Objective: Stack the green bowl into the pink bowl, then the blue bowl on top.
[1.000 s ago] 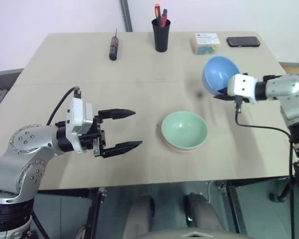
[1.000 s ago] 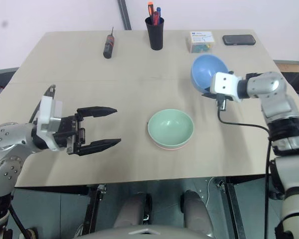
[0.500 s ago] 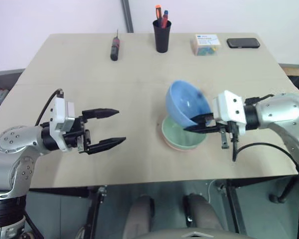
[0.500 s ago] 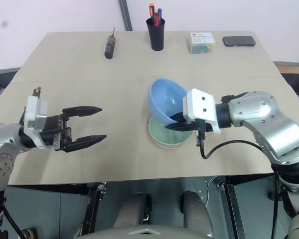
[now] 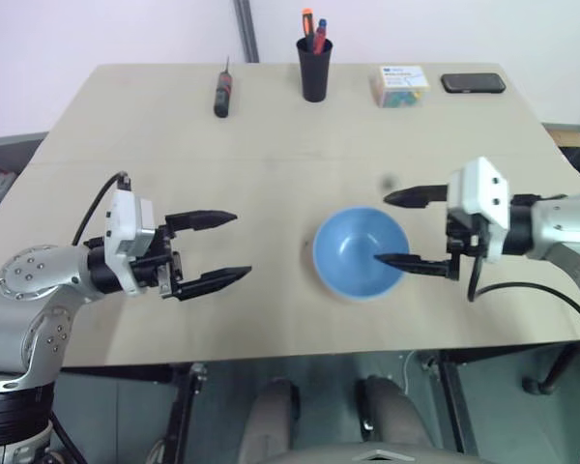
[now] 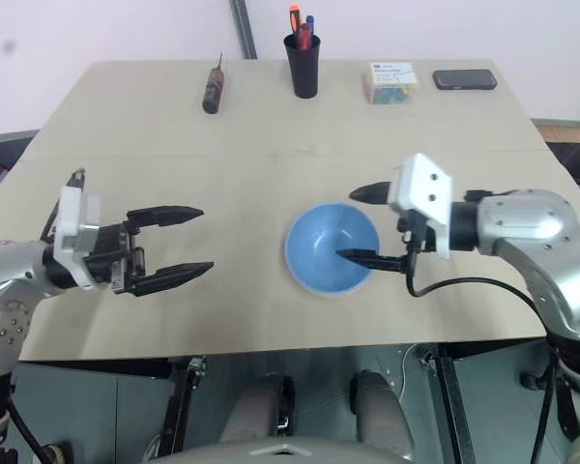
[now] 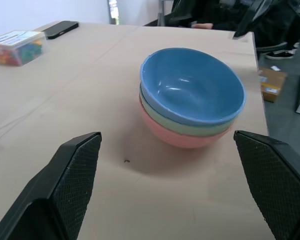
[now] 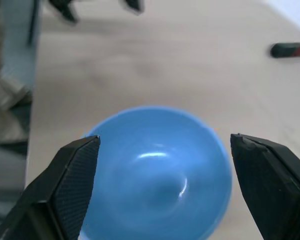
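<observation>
Smooth round blue bowl (image 7: 192, 90) nests atop green bowl (image 7: 190, 126) and pink bowl (image 7: 177, 137); both end effectors, left (image 5: 210, 250) at nine o'clock, right (image 5: 403, 228) at three, gape apart.

Tan table (image 5: 271, 155): bowl stack (image 7: 192, 107), screwdriver (image 5: 220, 95), pen cup (image 5: 312, 66), box (image 5: 400, 84), phone (image 5: 473, 83).

bright even light, soft shadows; right wrist view blurred.

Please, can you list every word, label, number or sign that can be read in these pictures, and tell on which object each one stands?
No text can be read.
Small clear box: a white label with a blue mark on its lid, too small to read.
Black phone, screwdriver, pen cup: no visible print.
Blue bowl, green bowl, pink bowl: plain.
</observation>
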You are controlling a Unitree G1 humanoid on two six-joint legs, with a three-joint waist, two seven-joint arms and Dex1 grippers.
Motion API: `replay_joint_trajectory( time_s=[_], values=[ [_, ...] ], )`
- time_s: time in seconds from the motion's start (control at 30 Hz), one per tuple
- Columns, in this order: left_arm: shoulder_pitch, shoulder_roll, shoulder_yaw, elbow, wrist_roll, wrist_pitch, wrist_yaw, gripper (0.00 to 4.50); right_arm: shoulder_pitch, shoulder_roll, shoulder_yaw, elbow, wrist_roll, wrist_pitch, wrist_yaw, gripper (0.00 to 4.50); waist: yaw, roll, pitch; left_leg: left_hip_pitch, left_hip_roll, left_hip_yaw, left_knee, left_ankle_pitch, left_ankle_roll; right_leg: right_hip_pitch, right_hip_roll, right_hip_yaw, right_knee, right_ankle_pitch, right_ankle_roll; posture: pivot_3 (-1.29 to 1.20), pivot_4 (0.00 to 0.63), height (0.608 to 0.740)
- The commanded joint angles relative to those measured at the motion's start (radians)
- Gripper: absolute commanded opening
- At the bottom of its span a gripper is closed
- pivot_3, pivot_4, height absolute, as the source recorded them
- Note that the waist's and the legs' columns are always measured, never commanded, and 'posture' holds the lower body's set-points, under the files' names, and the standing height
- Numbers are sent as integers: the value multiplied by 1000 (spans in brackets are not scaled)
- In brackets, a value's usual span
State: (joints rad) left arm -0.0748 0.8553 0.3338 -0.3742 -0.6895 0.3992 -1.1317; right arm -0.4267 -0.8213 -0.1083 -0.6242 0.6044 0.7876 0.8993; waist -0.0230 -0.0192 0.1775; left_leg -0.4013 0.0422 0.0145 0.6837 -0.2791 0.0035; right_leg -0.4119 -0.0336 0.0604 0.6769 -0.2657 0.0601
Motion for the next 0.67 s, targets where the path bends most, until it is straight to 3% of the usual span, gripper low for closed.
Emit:
replay_joint_trajectory(
  time_s=[0.03, 0.23, 0.33, 0.67],
  values=[
    [11, -20, -25, -81, 31, 9, 89, 4500, 134, 5, -178, -80, 26, 25, -90, 4422, 10, 0, 0, 0, 0, 0, 0, 0, 0, 0, 0, 0, 0, 0, 0, 0, 150, 740],
    [88, -8, 3, -113, 28, 26, 106, 4500, 507, -65, -411, -72, 3, -18, 24, 4422, 14, -1, -1, 0, -1, 0, 0, 0, 0, 0, 0, 0, 0, 0, 0, 0, 150, 740],
    [120, 14, 36, -108, 19, 28, 82, 4500, 608, -81, -510, -41, 34, -12, 66, 4422, 5, -1, -1, 4, 0, 2, 0, 0, 0, 3, 0, 2, -1, 0, 0, 0, 150, 740],
    [126, 64, 56, -70, 26, 5, 8, 4500, 693, -94, -575, -10, 11, -108, 115, 4422, 8, -2, -2, 5, 1, 4, 0, 0, 0, 3, 3, 4, -1, 0, 0, 0, 150, 740]
  ],
)
